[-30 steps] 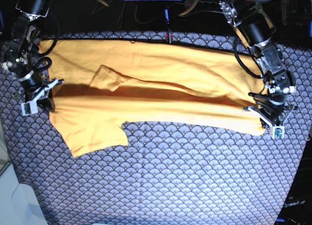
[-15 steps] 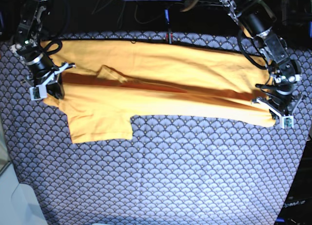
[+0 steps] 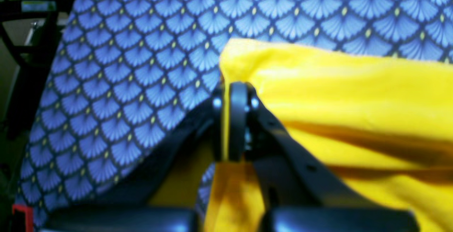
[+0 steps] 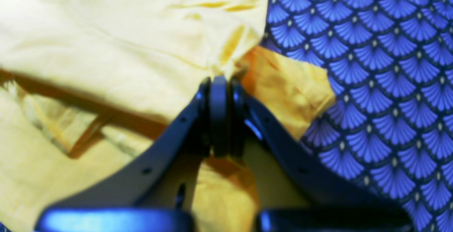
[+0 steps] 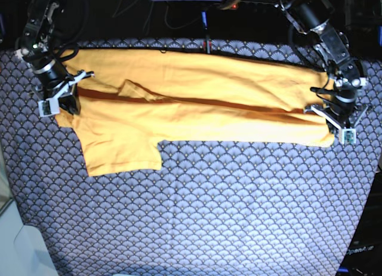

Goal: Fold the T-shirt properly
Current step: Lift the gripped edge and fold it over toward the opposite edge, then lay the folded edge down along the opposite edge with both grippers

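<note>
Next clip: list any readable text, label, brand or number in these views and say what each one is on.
"OpenArm" (partly legible, running off the picture's edge): faint lettering on the dark surface at the lower right corner of the base view.
T-shirt: plain, no print.
Patterned cloth: fan pattern only, no text.
Wrist views: nothing readable.

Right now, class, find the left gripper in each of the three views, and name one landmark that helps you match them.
Base view: the left gripper is at the right edge, shut on the T-shirt corner.
Left wrist view: the left gripper is in the centre, pinching the shirt's edge.
Right wrist view: not in it; only the right gripper shows.
Shared landmark: the fan-patterned cloth under the shirt.
</note>
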You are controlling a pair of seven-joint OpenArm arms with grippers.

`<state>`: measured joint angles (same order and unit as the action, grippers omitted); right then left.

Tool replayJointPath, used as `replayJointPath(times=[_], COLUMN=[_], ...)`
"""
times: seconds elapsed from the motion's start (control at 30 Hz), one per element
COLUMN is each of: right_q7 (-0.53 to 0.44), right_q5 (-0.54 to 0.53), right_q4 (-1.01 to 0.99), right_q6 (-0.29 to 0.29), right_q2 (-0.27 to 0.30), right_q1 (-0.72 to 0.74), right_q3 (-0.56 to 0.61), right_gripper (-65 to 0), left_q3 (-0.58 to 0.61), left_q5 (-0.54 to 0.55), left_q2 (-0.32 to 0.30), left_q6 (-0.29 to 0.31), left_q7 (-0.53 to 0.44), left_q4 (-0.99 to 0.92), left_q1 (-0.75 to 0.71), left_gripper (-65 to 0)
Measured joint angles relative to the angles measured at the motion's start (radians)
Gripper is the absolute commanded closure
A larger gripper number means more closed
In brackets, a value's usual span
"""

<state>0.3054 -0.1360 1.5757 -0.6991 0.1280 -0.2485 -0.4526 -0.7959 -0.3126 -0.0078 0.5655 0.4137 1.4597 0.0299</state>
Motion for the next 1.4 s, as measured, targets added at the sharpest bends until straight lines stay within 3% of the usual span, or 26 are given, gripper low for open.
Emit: replayJointPath(times=[0.2, 0.57, 0.9, 1.4], right_q7=[-0.006, -0.002, -0.005, -0.006], right_q5=[0.0, -0.003, -0.001, -0.001], right_q4=[0.002, 0.005, 0.001, -0.052], right_q6=[-0.001, -0.007, -0.006, -0.004], right_q2=[0.002, -0.027, -0.063, -0.061], right_q1=[-0.03, -0.03, -0.06, -0.068], right_q3=[0.0, -0.136, -0.134, -0.13], right_gripper=[0.0, 0.0, 0.0, 0.0], left_q3=[-0.006, -0.006, -0.008, -0.006], left_q5=[0.0, 0.003, 0.0, 0.003], left_q2=[0.014, 0.011, 0.011, 0.011], left_q6=[0.001, 0.008, 0.007, 0.007], left_q7=[0.002, 0.002, 0.002, -0.005], left_q4=[0.001, 0.001, -0.002, -0.002], left_q1=[-0.019, -0.02, -0.066, -0.102], left_gripper=[0.0, 0.0, 0.0, 0.0])
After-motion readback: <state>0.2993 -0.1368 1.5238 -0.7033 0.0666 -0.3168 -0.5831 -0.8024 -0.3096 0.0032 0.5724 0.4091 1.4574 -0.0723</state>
